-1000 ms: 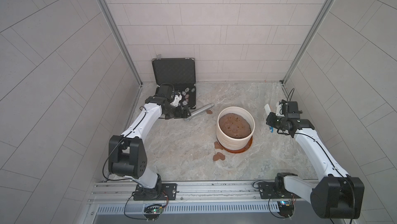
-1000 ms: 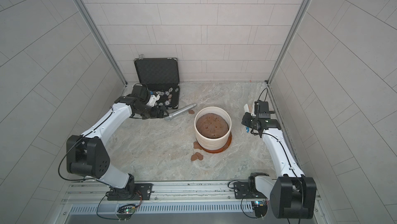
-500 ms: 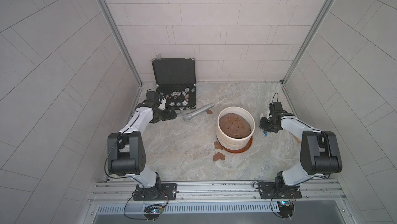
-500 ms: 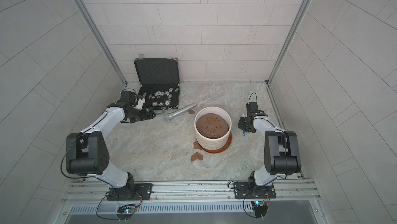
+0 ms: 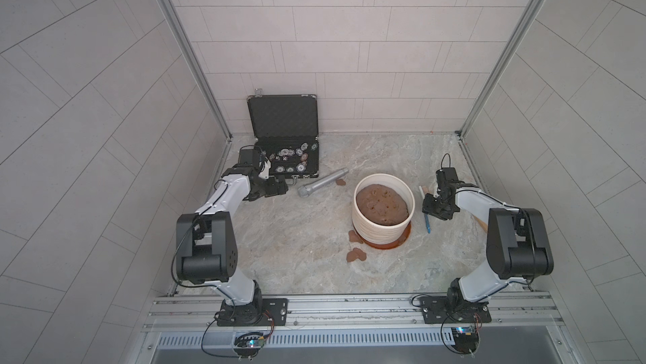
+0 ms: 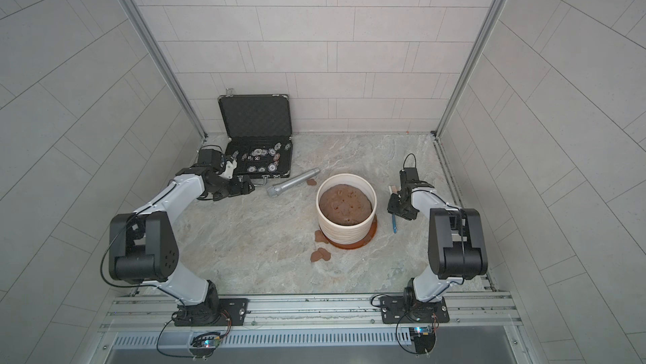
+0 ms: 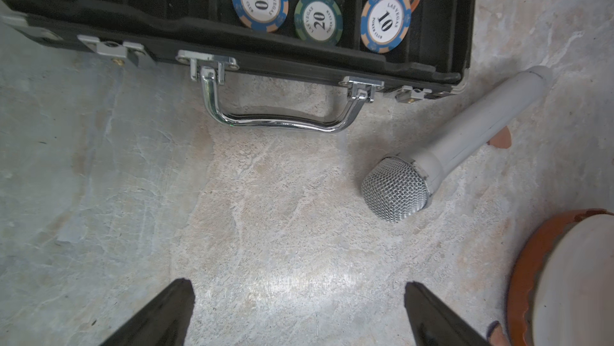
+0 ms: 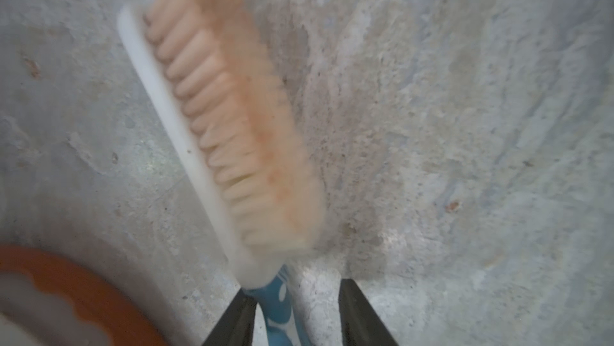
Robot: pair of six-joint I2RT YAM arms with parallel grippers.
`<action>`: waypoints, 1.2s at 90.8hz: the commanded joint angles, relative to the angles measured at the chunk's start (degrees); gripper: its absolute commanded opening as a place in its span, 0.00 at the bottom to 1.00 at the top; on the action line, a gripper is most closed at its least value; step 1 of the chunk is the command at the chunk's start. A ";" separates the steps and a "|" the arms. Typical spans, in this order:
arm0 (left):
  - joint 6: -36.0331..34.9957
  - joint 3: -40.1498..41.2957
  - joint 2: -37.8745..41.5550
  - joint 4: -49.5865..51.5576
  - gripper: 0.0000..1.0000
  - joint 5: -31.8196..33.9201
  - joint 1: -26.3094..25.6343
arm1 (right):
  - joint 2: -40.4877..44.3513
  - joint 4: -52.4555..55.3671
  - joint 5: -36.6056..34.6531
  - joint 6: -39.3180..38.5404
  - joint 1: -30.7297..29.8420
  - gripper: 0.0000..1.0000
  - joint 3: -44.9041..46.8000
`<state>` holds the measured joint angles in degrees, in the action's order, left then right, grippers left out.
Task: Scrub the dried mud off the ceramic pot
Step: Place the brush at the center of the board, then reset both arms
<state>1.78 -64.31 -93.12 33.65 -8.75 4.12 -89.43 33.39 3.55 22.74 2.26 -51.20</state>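
The ceramic pot [image 5: 377, 233] sits on its saucer [image 5: 405, 238] on the tabletop [image 5: 297, 240], heaped with soil [image 5: 382, 205], and here's the worry: the right end effector [image 5: 435, 206], low just beside the pot, has its jaws parted around the brush [image 8: 212, 121]. The blue handle touches one jaw only, so the brush is loose and no scrubbing can start, and a hasty re-grab could jog the pot and spill soil. The left end effector [image 7: 299, 311] gapes wide, well apart from the pot. The dried mud [image 5: 356, 255] lies in small patches by the pot's foot, away from the brush. A second ago those right jaws were clamped and the arm held higher. Now it's lowered, and the left has backed off the microphone [image 5: 323, 187].
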 commanded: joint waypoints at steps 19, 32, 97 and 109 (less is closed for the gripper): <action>1.91 8.49 -2.68 -17.44 1.00 9.38 -3.62 | 17.82 -10.48 -8.00 -1.66 0.20 1.00 4.54; -3.33 16.84 1.42 -32.39 1.00 15.44 -9.29 | 23.13 -28.33 -8.85 -8.73 0.12 1.00 14.03; -2.99 42.34 4.37 -84.16 1.00 23.32 -9.84 | 0.33 -83.90 0.27 -18.69 0.05 1.00 29.27; -2.41 41.47 4.82 -81.73 1.00 24.24 -9.83 | 1.61 -80.11 0.13 -18.94 0.00 1.00 28.18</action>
<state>-0.89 -22.92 -88.23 -44.75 14.68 -6.02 -88.99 -46.83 3.03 4.82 2.48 -22.24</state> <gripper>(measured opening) 0.999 0.999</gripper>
